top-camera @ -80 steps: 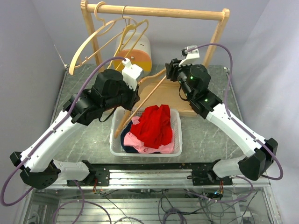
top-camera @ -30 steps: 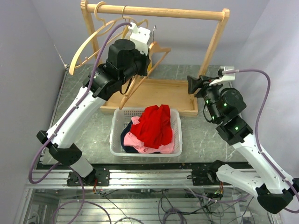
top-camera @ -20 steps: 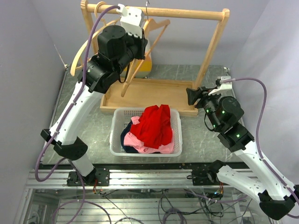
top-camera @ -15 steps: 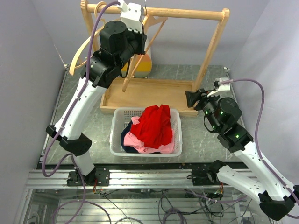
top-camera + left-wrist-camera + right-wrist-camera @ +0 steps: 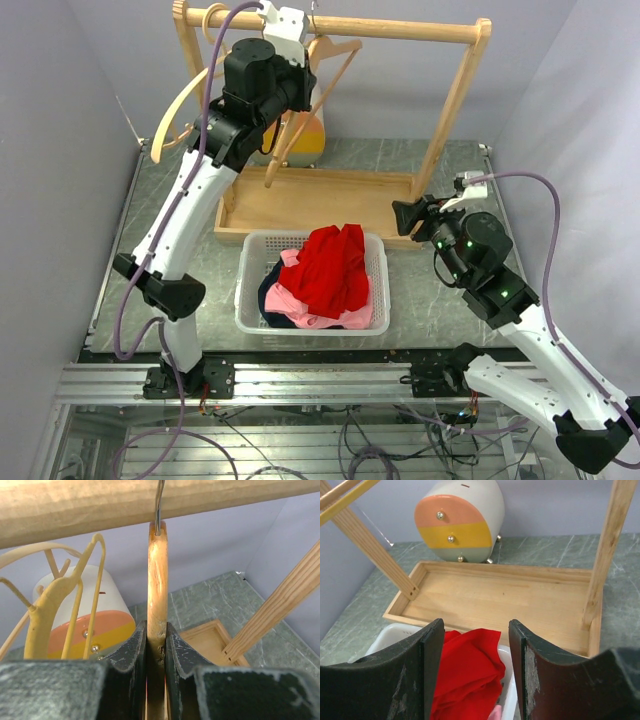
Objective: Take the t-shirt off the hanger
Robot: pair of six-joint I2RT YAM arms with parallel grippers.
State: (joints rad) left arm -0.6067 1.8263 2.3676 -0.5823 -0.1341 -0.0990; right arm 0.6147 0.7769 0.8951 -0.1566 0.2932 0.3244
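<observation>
I see a green marbled tabletop [image 5: 425, 300] with a tall wooden clothes rack [image 5: 400, 27] along its far edge. A white plastic slotted basket [image 5: 246, 300] sits mid-table toward the near edge, just in front of the rack's tray. The red t-shirt [image 5: 330, 268] lies crumpled on top in it, off any hanger. A bare wooden hanger [image 5: 157, 575] hangs by its metal hook at the rail, toward the far-left corner. My left gripper [image 5: 156, 632] is clamped tight on its neck. My right gripper [image 5: 476, 627] gapes wide near the right edge, holding nothing.

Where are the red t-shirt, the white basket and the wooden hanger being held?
red t-shirt [image 5: 335, 268]: top external view, middle of the bunched cloth.
white basket [image 5: 247, 290]: top external view, its left wall.
wooden hanger [image 5: 157, 580]: left wrist view, its upright wooden neck.
</observation>
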